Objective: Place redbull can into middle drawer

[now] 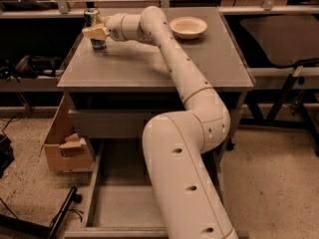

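The redbull can (92, 17) stands upright at the back left corner of the grey cabinet top (149, 63). It is blue and silver with a shiny top. My gripper (95, 33) is at the can, level with its middle, reaching in from the right and covering part of its body. The can's base rests on the top. The middle drawer (115, 205) is pulled open low at the front, a shallow grey tray. My arm's large lower link hides much of its right side.
A white bowl (188, 27) sits at the back right of the cabinet top. A closed grey drawer front (107, 123) lies above the open drawer. A cardboard box (67, 148) stands on the floor at the left. Dark tables flank the cabinet.
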`<action>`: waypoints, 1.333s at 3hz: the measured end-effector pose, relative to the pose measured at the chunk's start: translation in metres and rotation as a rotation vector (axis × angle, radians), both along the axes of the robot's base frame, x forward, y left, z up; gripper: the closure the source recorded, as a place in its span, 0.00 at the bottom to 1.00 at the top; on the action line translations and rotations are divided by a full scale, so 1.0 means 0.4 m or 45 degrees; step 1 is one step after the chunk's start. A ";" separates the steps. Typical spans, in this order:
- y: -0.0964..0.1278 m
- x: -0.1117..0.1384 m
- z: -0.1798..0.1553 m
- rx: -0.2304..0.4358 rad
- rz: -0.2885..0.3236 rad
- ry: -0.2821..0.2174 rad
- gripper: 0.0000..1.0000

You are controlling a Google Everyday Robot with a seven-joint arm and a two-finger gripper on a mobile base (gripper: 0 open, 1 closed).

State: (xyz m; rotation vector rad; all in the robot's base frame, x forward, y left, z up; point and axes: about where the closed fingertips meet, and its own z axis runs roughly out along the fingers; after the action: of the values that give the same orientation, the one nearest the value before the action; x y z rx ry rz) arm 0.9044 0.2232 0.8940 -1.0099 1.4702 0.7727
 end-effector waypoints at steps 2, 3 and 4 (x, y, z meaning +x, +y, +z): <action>-0.001 0.001 0.004 0.002 -0.002 -0.004 0.95; -0.001 0.001 0.004 0.002 -0.002 -0.004 1.00; 0.015 -0.014 0.015 0.001 0.028 -0.014 1.00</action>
State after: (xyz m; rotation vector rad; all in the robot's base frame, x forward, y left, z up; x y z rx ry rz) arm 0.8988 0.2294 0.9000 -1.0293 1.4515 0.7826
